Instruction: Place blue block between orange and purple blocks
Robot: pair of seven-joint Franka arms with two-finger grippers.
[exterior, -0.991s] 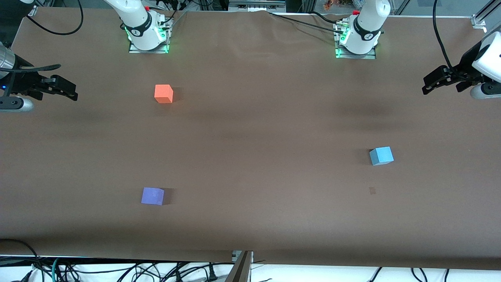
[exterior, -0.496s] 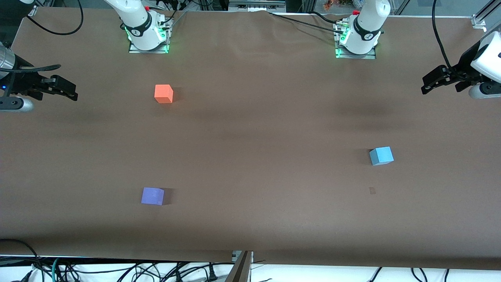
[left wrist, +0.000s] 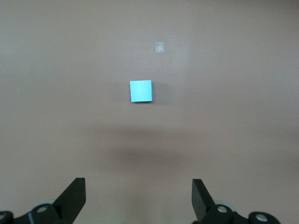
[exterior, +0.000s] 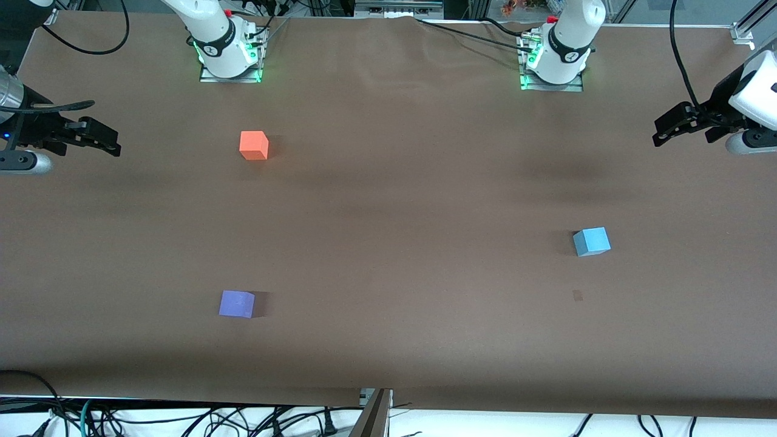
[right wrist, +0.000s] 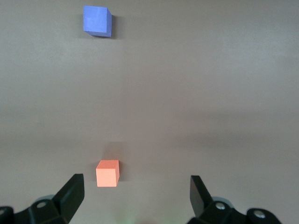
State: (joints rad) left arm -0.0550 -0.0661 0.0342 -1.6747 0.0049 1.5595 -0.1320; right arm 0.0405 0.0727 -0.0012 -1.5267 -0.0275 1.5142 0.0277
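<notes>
Waiting wide, left tool (exterior: 665,130) and right tool (exterior: 103,141) hover at the surface's ends. Blue block (exterior: 592,241) sits toward the left arm's end, well apart from orange block (exterior: 254,145) and purple block (exterior: 237,303); long carry risks misplacement.

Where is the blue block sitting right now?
The blue block rests on the table toward the left arm's end, apart from the orange block and purple block, both toward the right arm's end. A small mark lies just nearer the front camera.
</notes>
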